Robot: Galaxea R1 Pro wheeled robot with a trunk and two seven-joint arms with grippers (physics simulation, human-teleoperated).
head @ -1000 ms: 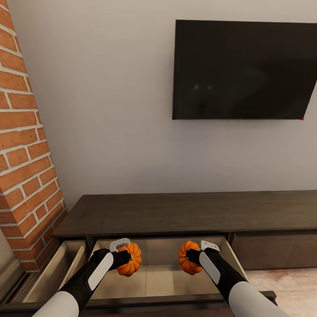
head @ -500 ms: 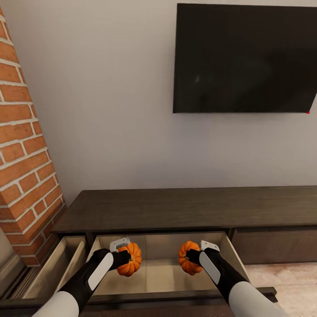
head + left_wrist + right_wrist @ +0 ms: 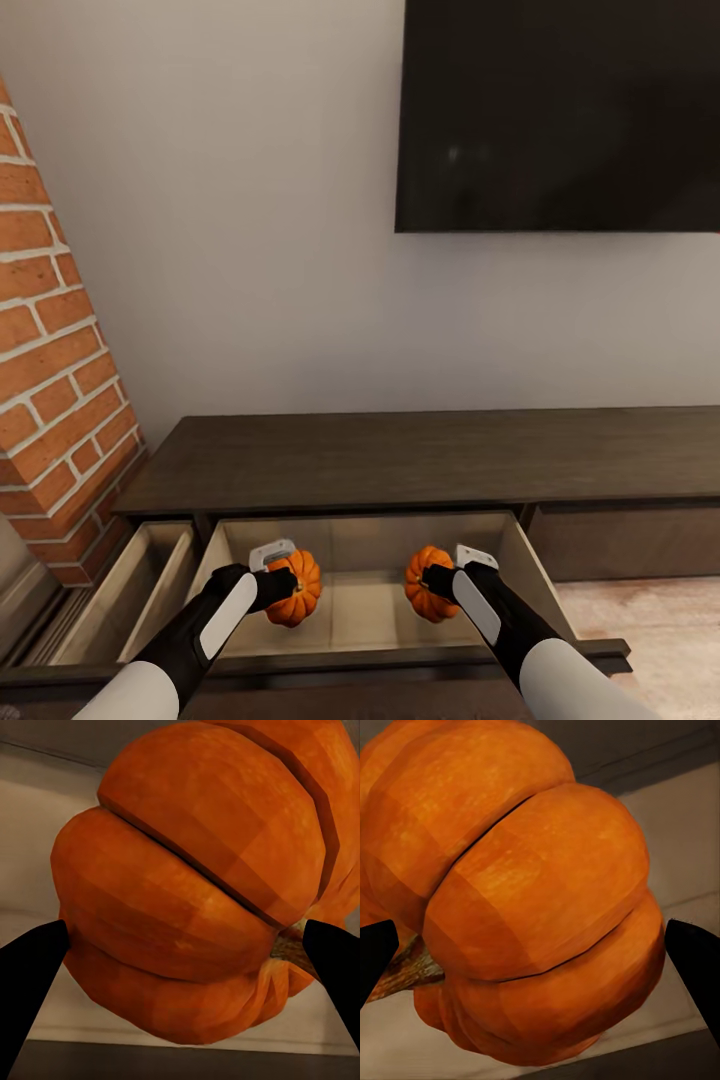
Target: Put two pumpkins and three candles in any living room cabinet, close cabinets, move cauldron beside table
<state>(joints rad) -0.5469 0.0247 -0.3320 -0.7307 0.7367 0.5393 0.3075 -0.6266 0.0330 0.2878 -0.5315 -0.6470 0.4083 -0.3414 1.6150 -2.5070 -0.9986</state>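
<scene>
Two orange ribbed pumpkins hang over the open middle drawer of the dark brown cabinet. My left gripper is shut on the left pumpkin. The right pumpkin sits in my right gripper, also shut. In the left wrist view the pumpkin lies between the two black fingertips. The right wrist view has its pumpkin clamped between dark fingertips, stem to one side. The drawer's pale wood floor lies just under both pumpkins. Candles, cauldron and table are out of view.
A second drawer stands open at the cabinet's left end, beside a red brick wall. A black television hangs on the grey wall above. A closed drawer front is on the right, with light wood floor below it.
The whole picture has shifted up, so the camera has tilted down. Both grippers keep their pumpkins in the same pose over the open drawer.
</scene>
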